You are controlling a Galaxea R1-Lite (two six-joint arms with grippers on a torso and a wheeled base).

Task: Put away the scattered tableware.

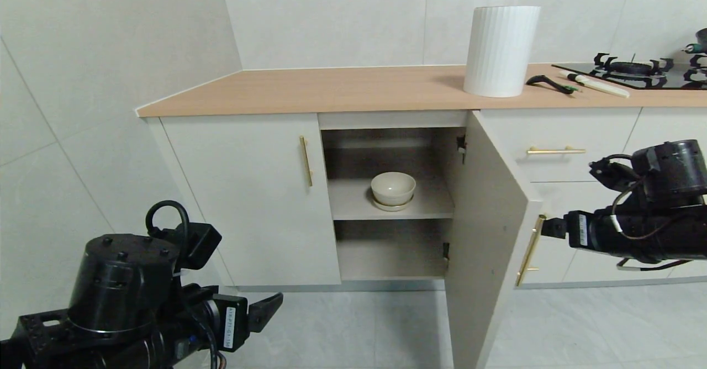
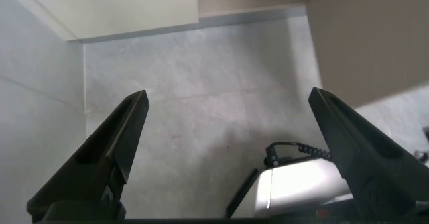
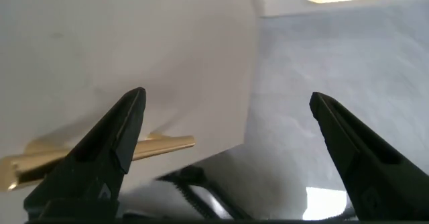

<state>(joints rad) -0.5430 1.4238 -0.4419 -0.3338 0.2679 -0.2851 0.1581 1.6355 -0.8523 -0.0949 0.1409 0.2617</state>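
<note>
Jaws agape, well apart from shelved bowl (image 1: 392,188)

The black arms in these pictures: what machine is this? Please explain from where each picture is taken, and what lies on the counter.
It is a robot with two arms, each ending in a claw. The large picture comes from a camera on its head, facing a cupboard. The small pictures come from cameras on its wrists. The left claw is open above the floor; the right claw is open near the gold handle of the open door. Neither holds anything. On the counter are a white ribbed jar and a black peeler. Inside, a bowl sits on the upper shelf.
</note>
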